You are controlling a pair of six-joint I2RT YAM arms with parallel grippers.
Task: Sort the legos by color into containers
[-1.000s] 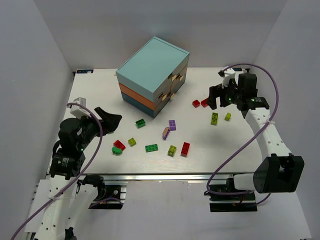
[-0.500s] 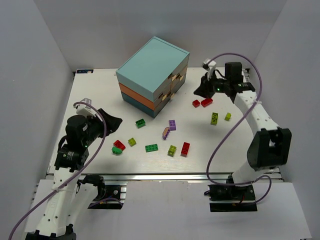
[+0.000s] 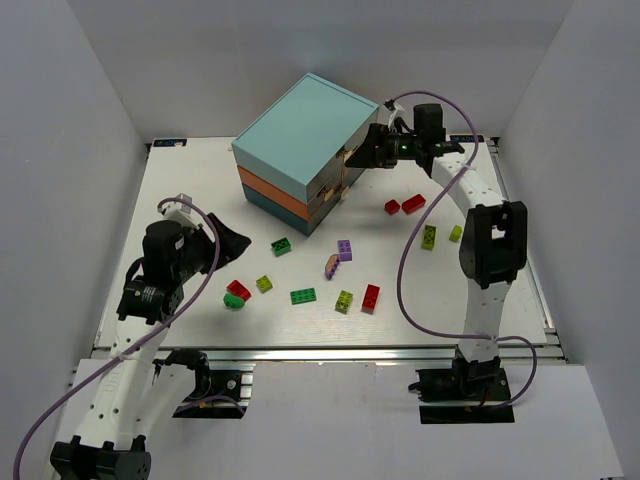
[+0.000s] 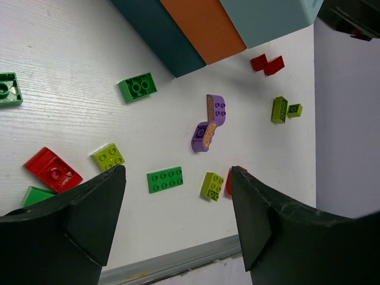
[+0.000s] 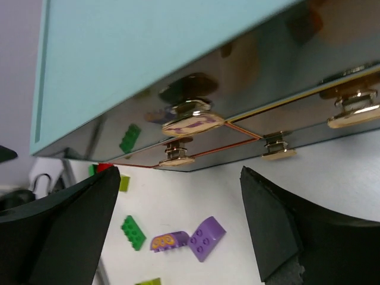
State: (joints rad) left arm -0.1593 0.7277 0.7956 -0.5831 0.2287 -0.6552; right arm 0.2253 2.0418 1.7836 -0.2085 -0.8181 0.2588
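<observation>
Right arm (image 3: 455,182) swung to chest (image 3: 300,135), three drawers (image 3: 272,196)

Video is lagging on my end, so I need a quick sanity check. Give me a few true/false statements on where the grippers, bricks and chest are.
1. The right gripper is at the chest's front. True.
2. The left gripper holds a red brick. False: it is open and empty.
3. Two red bricks lie side by side to the right of the chest. True.
4. One drawer is pulled out. False: the drawers look shut.
5. The purple bricks are in the chest. False: they lie on the table.
</observation>
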